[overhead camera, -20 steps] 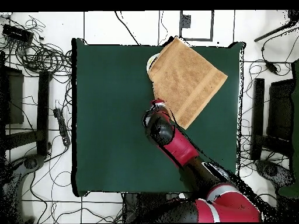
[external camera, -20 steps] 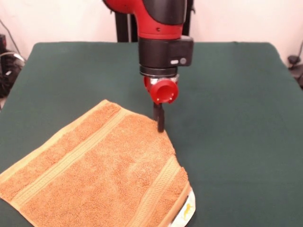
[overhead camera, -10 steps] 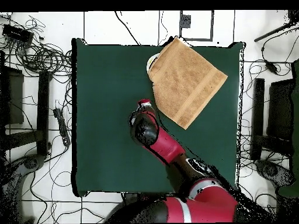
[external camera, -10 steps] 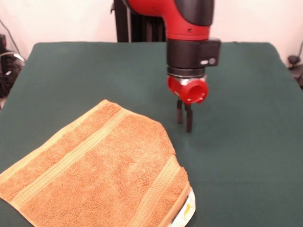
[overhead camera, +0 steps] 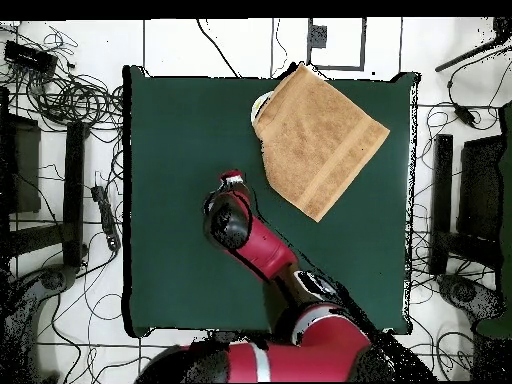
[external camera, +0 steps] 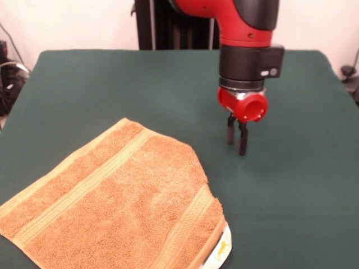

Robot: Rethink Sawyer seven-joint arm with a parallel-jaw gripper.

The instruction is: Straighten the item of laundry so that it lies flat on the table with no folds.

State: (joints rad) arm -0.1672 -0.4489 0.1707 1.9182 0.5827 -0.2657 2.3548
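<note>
The orange-tan towel (external camera: 118,202) lies on the dark green table (external camera: 112,84) at the front left, mostly flat, with stripe bands near its ends. Its right edge curves inward, and a white tag (external camera: 222,248) shows at the near right corner. My gripper (external camera: 236,140) hangs to the right of the towel, clear of it, just above the cloth, open and empty. In the overhead view the towel (overhead camera: 320,140) lies at an angle by the top edge of the table (overhead camera: 180,200), and my gripper (overhead camera: 231,183) is to its lower left.
The arm's black pedestal (external camera: 168,25) stands behind the table's far edge. In the overhead view, cables (overhead camera: 70,100) and dark stands (overhead camera: 470,200) lie on the floor around the table. The towel's near corner reaches the table's edge.
My gripper was shut at the towel's right edge; it has let go, opened, and moved right across the table, away from the towel. The towel has stayed in place.
</note>
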